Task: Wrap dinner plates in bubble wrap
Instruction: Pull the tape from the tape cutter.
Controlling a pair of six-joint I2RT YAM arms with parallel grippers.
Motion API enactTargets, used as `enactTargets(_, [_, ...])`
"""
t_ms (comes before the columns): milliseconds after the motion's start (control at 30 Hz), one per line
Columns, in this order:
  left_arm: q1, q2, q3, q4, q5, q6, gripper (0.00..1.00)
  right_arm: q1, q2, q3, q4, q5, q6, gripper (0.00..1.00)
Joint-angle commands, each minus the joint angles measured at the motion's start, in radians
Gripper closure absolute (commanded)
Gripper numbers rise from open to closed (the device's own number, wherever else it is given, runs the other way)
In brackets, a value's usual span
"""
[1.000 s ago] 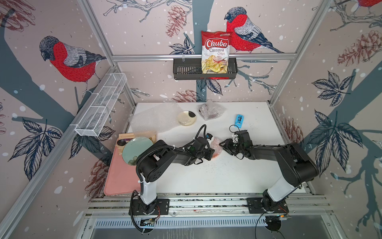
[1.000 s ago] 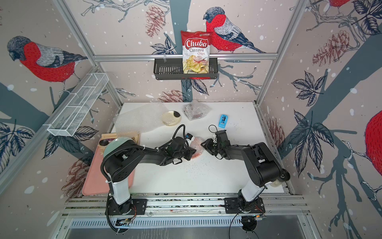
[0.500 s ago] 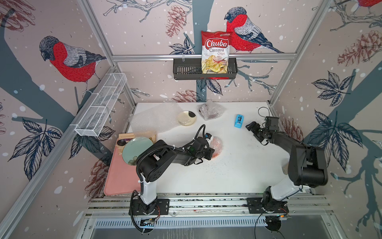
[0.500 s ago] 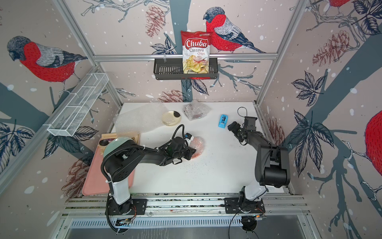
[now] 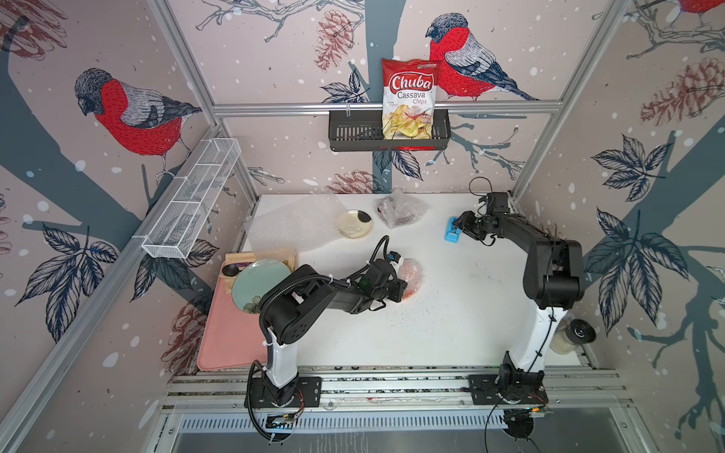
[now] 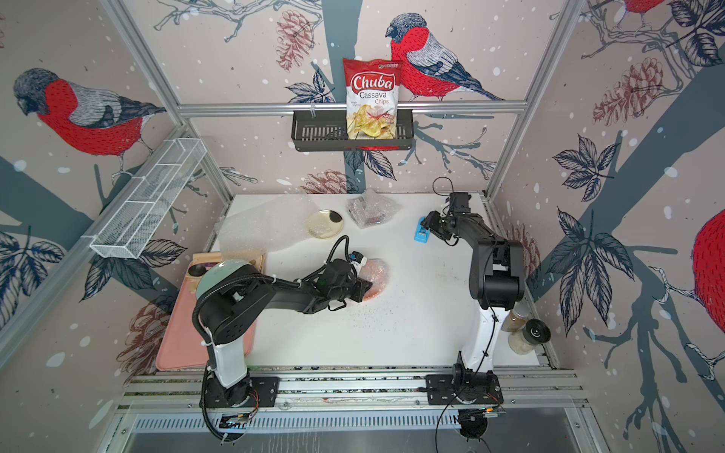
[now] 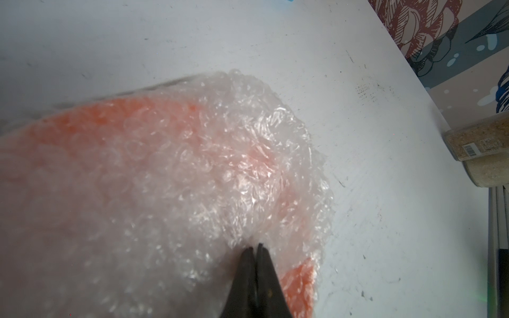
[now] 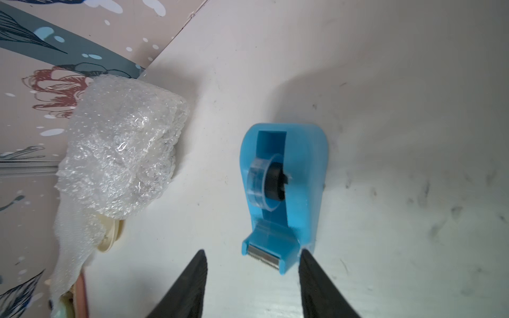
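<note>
The orange dinner plate (image 5: 412, 272) (image 6: 376, 274) lies mid-table under crinkled bubble wrap (image 7: 209, 154). My left gripper (image 7: 254, 246) (image 5: 399, 289) is shut, its tips resting against that wrap near the plate's edge. A second bubble wrap bundle (image 5: 398, 210) (image 8: 124, 146) with a dark plate inside sits at the back. Beside it lies the bare cream plate (image 5: 354, 223) (image 6: 325, 223) with a dark rim. A flat bubble wrap sheet (image 5: 290, 227) lies at the back left. My right gripper (image 8: 253, 252) (image 5: 459, 227) is open, its fingers on either side of the cutter end of a blue tape dispenser (image 8: 283, 179) (image 6: 421, 233).
A pale green plate (image 5: 261, 284) rests on a pink tray (image 5: 231, 337) at the left, partly over a wooden board. Two spice jars (image 6: 525, 333) stand at the front right by the right arm's base. A black shelf (image 5: 353, 135) with a chips bag hangs on the back wall.
My right arm has left the wrapped orange plate and swung to the back right, reaching the tape dispenser. The left arm and its shut gripper have stayed on the wrap.
</note>
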Motion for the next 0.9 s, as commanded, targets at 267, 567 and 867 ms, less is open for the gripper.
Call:
enactTargets(267, [0.003,0.024,-0.005,-0.235,-0.033,0.000,1.00,0.113,0.124,0.246,-0.238,0.388,-0.042,0.67])
enactTargets(567, [0.022,0.035,-0.015,-0.210,-0.011,0.002,1.00,0.140,0.145,0.292,-0.288,0.402,-0.020,0.68])
enactTargets(867, [0.038,0.037,-0.029,-0.190,0.008,0.007,1.00,0.149,0.128,0.273,-0.290,0.413,-0.006,0.63])
